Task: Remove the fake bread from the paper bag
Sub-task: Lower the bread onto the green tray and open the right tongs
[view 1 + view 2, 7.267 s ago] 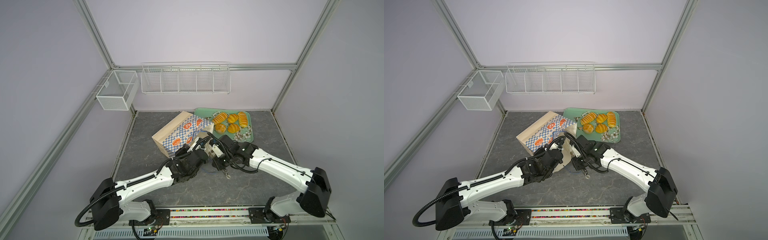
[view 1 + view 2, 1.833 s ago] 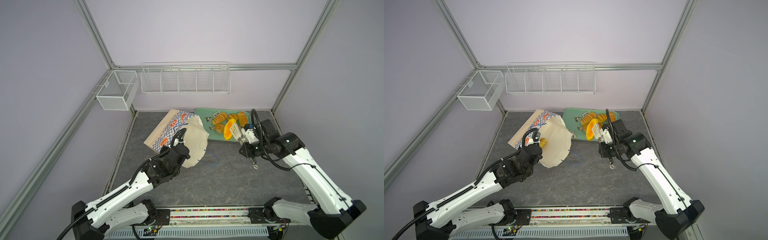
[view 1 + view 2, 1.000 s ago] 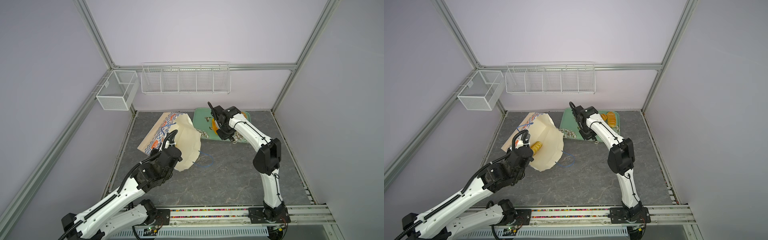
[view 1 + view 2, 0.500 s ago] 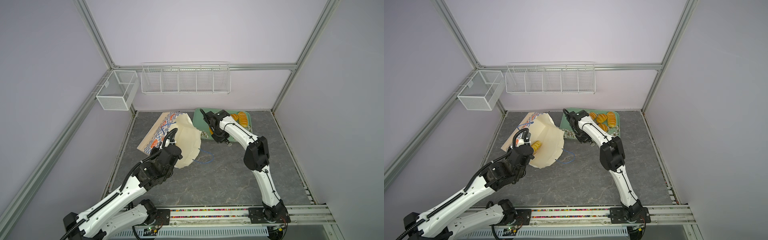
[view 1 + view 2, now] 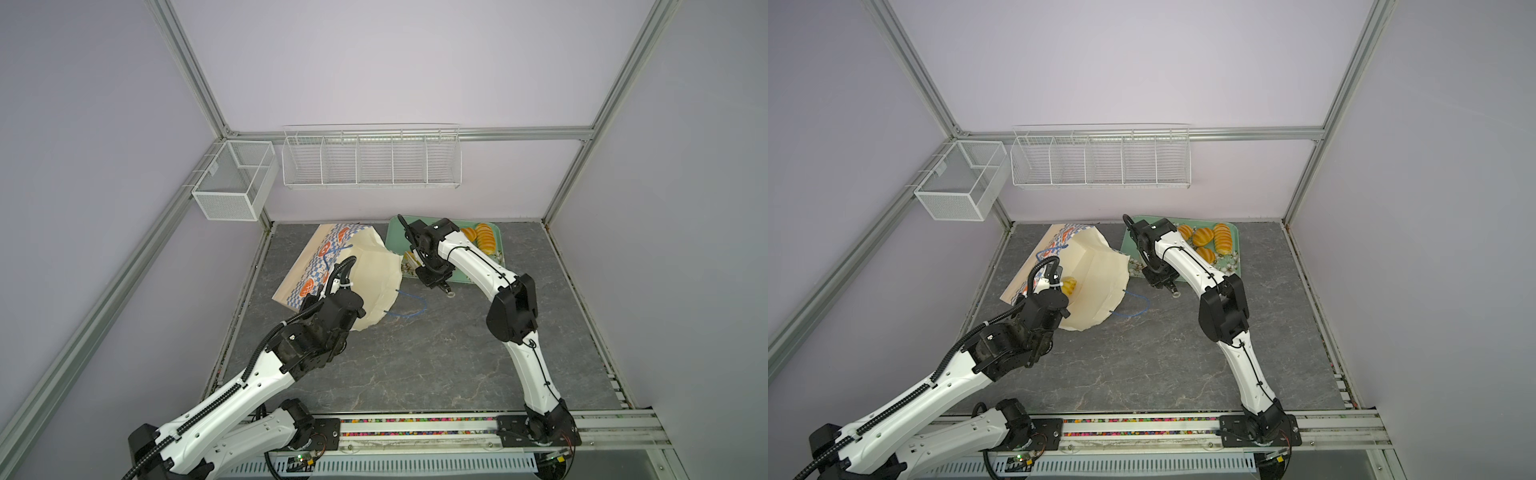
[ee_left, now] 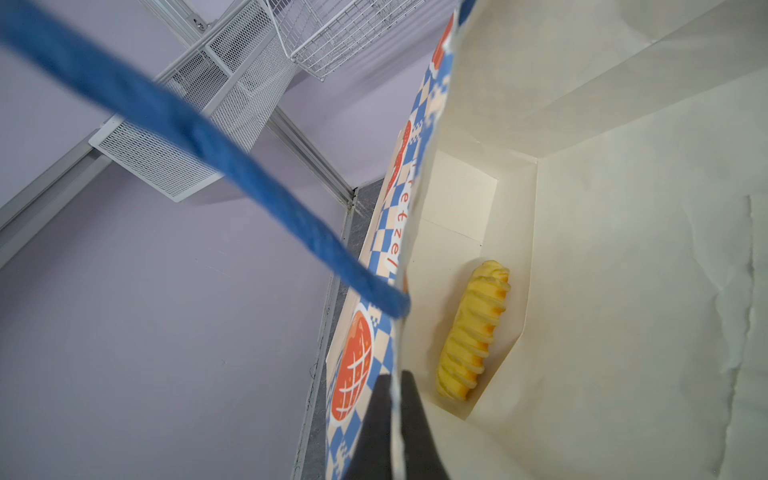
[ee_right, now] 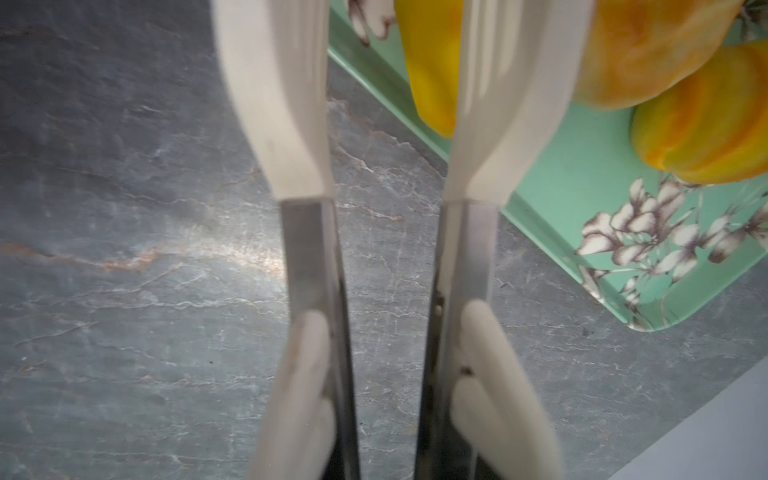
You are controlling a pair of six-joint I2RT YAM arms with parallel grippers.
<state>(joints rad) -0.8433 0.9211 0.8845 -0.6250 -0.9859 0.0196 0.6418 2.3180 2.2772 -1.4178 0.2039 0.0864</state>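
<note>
Desk: your grey marbled desk [image 5: 415, 353] carries everything.
Left end effector: your left end effector [image 6: 397, 376] is pinched together on the rim of the paper bag [image 5: 1096, 282], one finger inside and one outside.
Paper bag: it lies on its side with the mouth lifted open. A blue cord handle [image 6: 166, 120] runs off its rim.
Bread in bag: one long ribbed fake bread [image 6: 473, 332] lies deep inside, near the bag's bottom.
Right end effector: your right end effector [image 7: 392, 332] is clamped on the tongs [image 7: 307, 249], whose blades stand apart, straddling the tray's edge.
Tray: the green flowered tray [image 5: 1229, 266], at the back, holds the other breads [image 5: 1204, 237].
</note>
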